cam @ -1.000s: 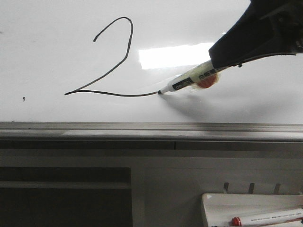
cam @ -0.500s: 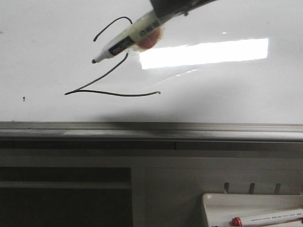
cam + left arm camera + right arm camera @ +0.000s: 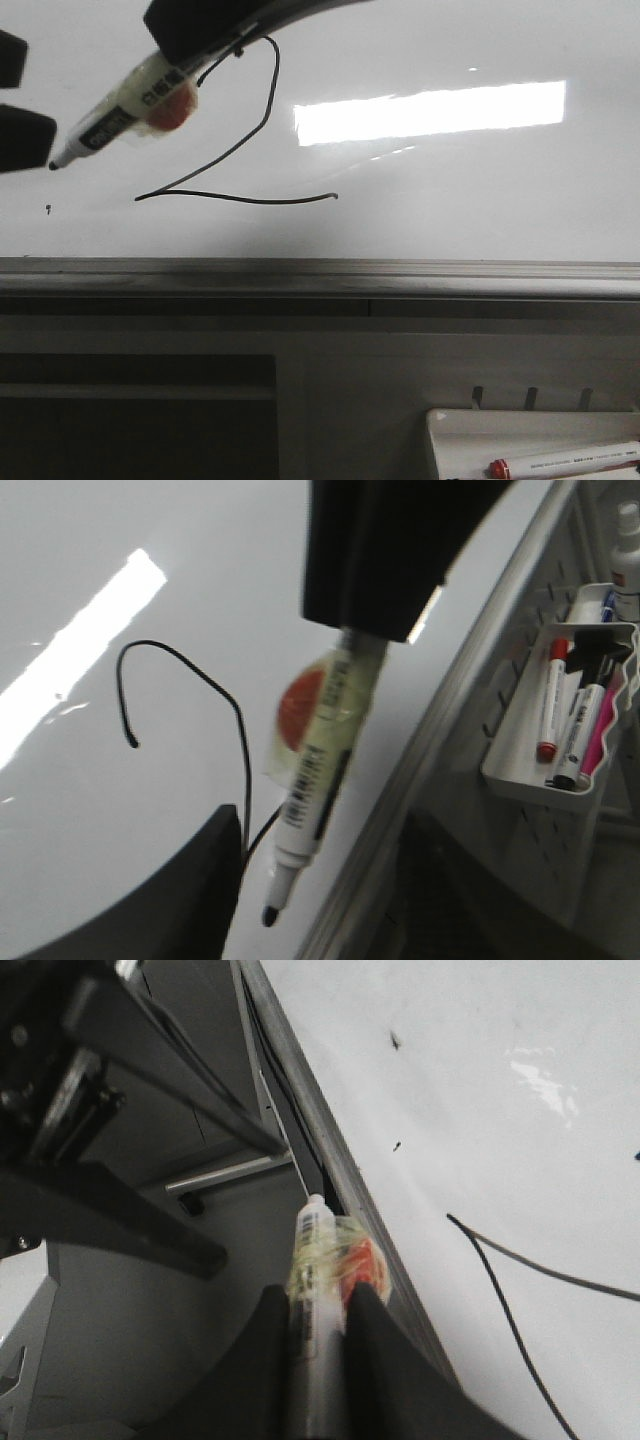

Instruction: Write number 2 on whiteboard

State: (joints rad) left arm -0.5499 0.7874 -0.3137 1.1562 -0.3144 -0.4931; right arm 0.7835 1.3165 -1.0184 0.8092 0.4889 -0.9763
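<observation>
A thin black number 2 [image 3: 240,199] is drawn on the glossy whiteboard [image 3: 450,210]; it also shows in the left wrist view [image 3: 246,760]. My right gripper [image 3: 185,55] is shut on a white marker [image 3: 115,115] wrapped in tape with a red patch. It holds the marker at the upper left of the figure, tip pointing down-left. The grip shows in the right wrist view [image 3: 318,1310]. My left gripper [image 3: 20,95] is open at the far left edge. In the left wrist view the marker [image 3: 320,780] hangs with its tip between the left gripper's [image 3: 320,920] spread fingers.
A grey metal rail [image 3: 320,272] runs along the board's lower edge. A small white tray [image 3: 470,430] below right holds a red-capped marker [image 3: 560,462]; the left wrist view shows the tray [image 3: 520,780] with several markers. A tiny black speck [image 3: 50,209] marks the board.
My right gripper lifted the marker from the end of the 2's base and carried it up and left across the figure. My left gripper's fingers came into view at the left edge.
</observation>
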